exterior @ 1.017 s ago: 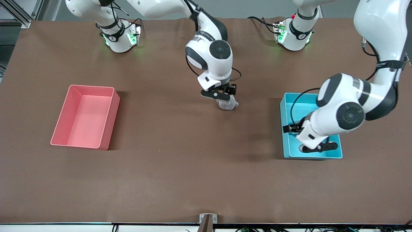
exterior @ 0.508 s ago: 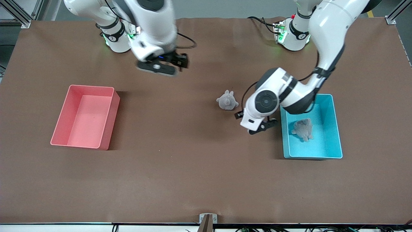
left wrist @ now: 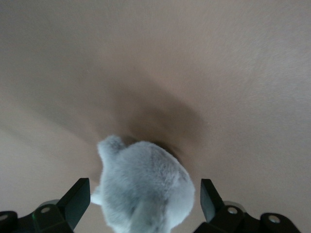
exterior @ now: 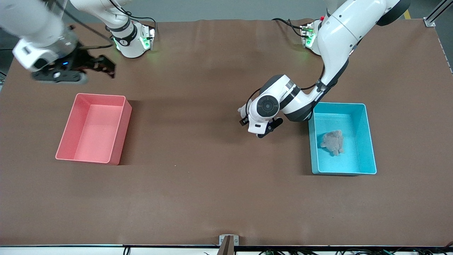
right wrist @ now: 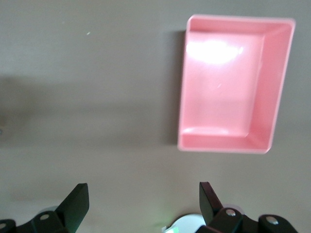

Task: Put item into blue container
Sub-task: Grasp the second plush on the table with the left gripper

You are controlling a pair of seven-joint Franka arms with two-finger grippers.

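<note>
Grey plush toy (exterior: 243,109) — mostly behind left arm

plush toy (exterior: 332,142) in blue container (exterior: 369,141)

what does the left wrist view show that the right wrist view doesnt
Only the left wrist view shows the gray plush toy, sitting on the table between the open fingers of the left gripper. Only the right wrist view shows the pink bin, empty, and a bit of a robot base with a green light, seen past the open right gripper. Both show the brown table and a pair of spread fingers; neither shows the blue container.
</note>
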